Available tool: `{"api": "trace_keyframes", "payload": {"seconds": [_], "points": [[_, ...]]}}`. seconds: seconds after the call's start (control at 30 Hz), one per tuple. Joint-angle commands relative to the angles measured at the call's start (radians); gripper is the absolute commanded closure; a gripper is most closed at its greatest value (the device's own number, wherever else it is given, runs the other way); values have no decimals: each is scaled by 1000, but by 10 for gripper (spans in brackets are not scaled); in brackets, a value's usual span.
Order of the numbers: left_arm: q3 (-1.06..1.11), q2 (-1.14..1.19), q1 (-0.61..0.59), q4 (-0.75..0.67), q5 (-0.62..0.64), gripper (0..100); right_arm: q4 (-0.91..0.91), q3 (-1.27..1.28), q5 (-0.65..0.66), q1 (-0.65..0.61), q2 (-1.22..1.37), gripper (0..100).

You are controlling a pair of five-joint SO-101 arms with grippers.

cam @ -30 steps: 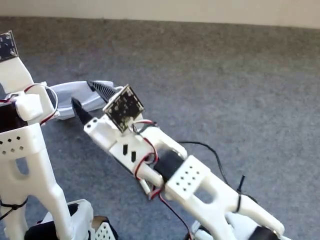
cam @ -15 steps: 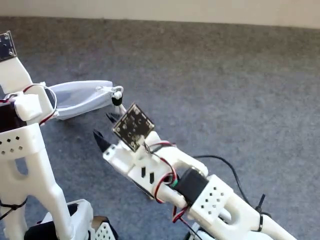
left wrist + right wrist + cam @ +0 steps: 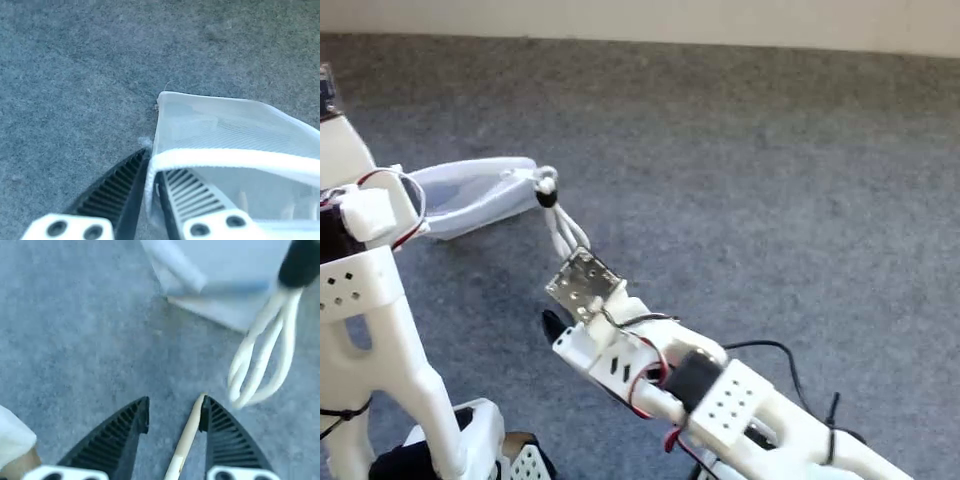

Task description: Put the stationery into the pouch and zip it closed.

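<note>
The job looks to be at the zip step. But for a thin pale stick, no pens or other bits lie loose on the grey mat (image 3: 770, 180). They are most likely in the pouch, though the pictures do not show that for sure.

On the left, the left pincer (image 3: 150, 165) is pinched tight on the white edge of the pouch (image 3: 225, 130). It holds one end of it. The pouch is held up off the mat and runs from that arm toward the right.

At the other end of the pouch sits the zip pull. It is a small black bead (image 3: 547, 190) with a loop of white cord (image 3: 565, 232). The cord hangs in the air and points toward the right arm. The pull is right at the end of the pouch, so the zip may be done. It cannot be told for sure.

Then comes the right pincer (image 3: 175, 402). It is part open and holds nothing. It hangs low over the mat, near the loose end of the cord but not touching it. The cord is ahead of it and off to one side, not between its two fingers. A thin pale stick (image 3: 186, 440) lies on the mat below, seen between the fingers. What it is cannot be told.

If the zip is not shut, the right pincer needs to get the cord between its fingers, close on it and pull it along the zip. The left pincer must hold the pouch in place. The cord is thin and floppy, so it could slip out.
</note>
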Motion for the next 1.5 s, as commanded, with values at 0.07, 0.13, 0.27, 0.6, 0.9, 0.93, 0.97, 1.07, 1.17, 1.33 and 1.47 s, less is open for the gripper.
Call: {"api": "trace_keyframes", "payload": {"seconds": [0.07,0.13,0.27,0.6,0.9,0.93,0.97,1.07,1.17,1.33,1.47], "points": [[-50,-18,-42,-15,15,992,-22,-131,-109,-4,286,843],[-48,-18,-41,-15,17,992,-22,-179,-110,-2,367,843],[-48,-18,-41,-15,17,992,-22,-254,-110,-1,509,843],[-47,-18,-41,-15,17,992,-22,-406,-112,74,753,843],[-47,-18,-41,-15,17,992,-22,-547,-112,88,972,844],[-47,-18,-41,-15,17,992,-21,-558,-112,90,992,846],[-47,-18,-41,-15,17,992,-21,-567,-110,91,1009,858],[-47,-18,-41,-15,17,992,-21,-588,-107,91,1030,935],[-47,-18,-39,-15,17,992,-15,-587,-104,91,1032,992],[-47,-18,-38,-14,17,992,73,-588,-104,91,1029,994],[-47,-18,-38,-14,17,992,79,-587,-104,90,1027,994]]}}
